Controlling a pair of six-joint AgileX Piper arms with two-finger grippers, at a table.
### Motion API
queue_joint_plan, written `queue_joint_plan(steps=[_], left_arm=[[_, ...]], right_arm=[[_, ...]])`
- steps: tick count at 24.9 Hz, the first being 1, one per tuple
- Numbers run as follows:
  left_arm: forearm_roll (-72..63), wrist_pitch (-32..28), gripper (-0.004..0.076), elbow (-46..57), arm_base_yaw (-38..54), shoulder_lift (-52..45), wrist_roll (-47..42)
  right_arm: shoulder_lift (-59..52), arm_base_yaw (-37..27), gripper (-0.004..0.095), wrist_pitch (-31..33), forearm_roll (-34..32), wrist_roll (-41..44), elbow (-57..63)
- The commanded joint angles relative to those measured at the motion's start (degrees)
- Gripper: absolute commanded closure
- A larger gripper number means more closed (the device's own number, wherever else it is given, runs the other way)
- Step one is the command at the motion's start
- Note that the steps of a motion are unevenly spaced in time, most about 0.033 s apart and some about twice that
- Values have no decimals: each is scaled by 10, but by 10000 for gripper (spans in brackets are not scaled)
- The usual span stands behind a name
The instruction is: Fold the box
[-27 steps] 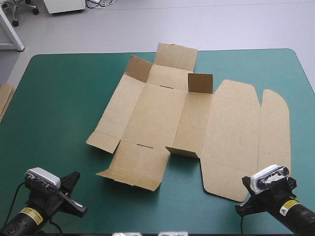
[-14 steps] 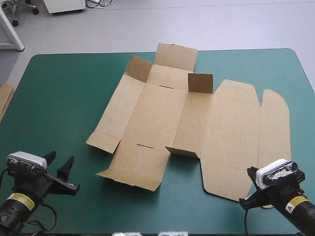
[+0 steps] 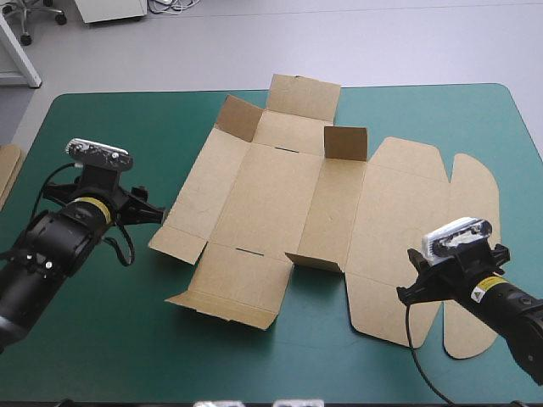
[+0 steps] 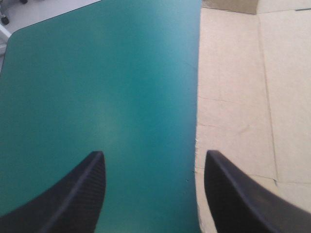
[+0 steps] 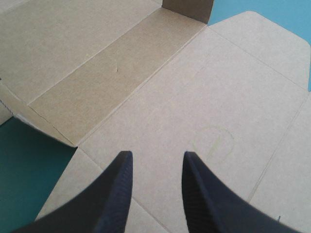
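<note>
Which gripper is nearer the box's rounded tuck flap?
Right. The right gripper is over the lid panel beside the tuck flap; the left gripper is at the box's opposite edge.

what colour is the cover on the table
The cover is plain teal-green, best seen in the high view.

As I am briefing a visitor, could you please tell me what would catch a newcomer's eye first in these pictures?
The brown box catches the eye first: a cut sheet lying mostly flat mid-table on the teal-green cover, a few flaps raised. The left tool is open at its left edge, the right tool open above its wide right panel.
</note>
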Motion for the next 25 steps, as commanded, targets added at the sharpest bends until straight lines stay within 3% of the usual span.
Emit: queue_joint_plan(steps=[1, 11, 13, 16, 21, 25], left_arm=[[-47, -30, 298, -40, 80, 34, 41], [-585, -30, 298, -43, 357, 137, 448], [-674, -9, 298, -47, 393, 164, 509], [-821, 92, 298, -64, 426, 237, 616], [-871, 216, 299, -97, 426, 334, 666], [-878, 222, 301, -106, 421, 370, 668]], right_arm=[[37, -3, 570, -38, -4, 9, -45], [96, -3, 561, -31, 28, 13, -81], [96, -3, 530, -27, 41, 13, -83], [96, -3, 477, -17, 45, 13, -83], [96, -3, 476, -7, 47, 13, -83], [96, -3, 476, -3, 50, 13, -83]])
